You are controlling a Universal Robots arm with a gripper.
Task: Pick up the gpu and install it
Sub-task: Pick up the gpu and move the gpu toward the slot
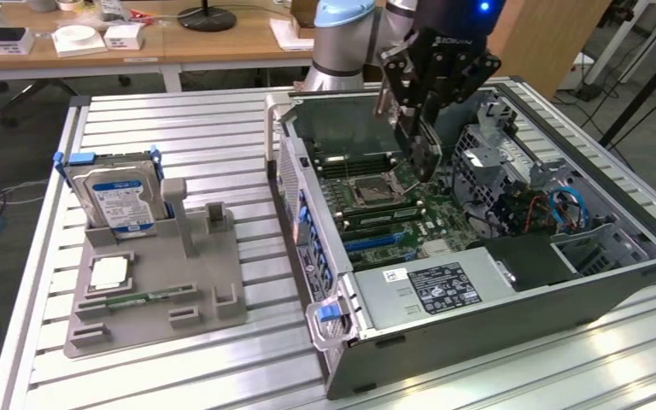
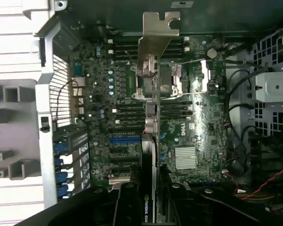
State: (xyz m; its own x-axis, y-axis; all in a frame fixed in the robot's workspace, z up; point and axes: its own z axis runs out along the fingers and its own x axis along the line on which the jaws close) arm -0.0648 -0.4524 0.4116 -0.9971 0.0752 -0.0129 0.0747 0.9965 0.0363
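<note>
The black two-fingered pincer (image 1: 422, 109) is closed on the gpu (image 1: 419, 154), a thin dark green circuit card with a black face and a silver metal end bracket. It grips the card by its flat faces, a black finger (image 2: 127, 203) on either side.

The card is off the desk (image 1: 191, 128), a slatted aluminium top. It hangs inside the open grey metal computer tower (image 1: 305, 196), above the green motherboard (image 1: 388, 205) and roughly over the square processor socket.

The card's long axis runs across the downward-pointing pincer and lies roughly level with the board rather than standing steeply towards it. In the wrist view the gpu (image 2: 152, 117) shows edge-on, with its silver bracket (image 2: 155, 37) at the end farthest from the pincer (image 2: 151, 200).

The long blue expansion slot (image 2: 125, 140) lies apart from the card's edge. In the exterior view it sits lower in the picture than the card. I judge the card to be clear of it, not seated.

Well apart, on the exterior view's left, a grey plastic holder tray (image 1: 219, 307) carries a silver hard drive with a blue-white label (image 1: 120, 201).
</note>
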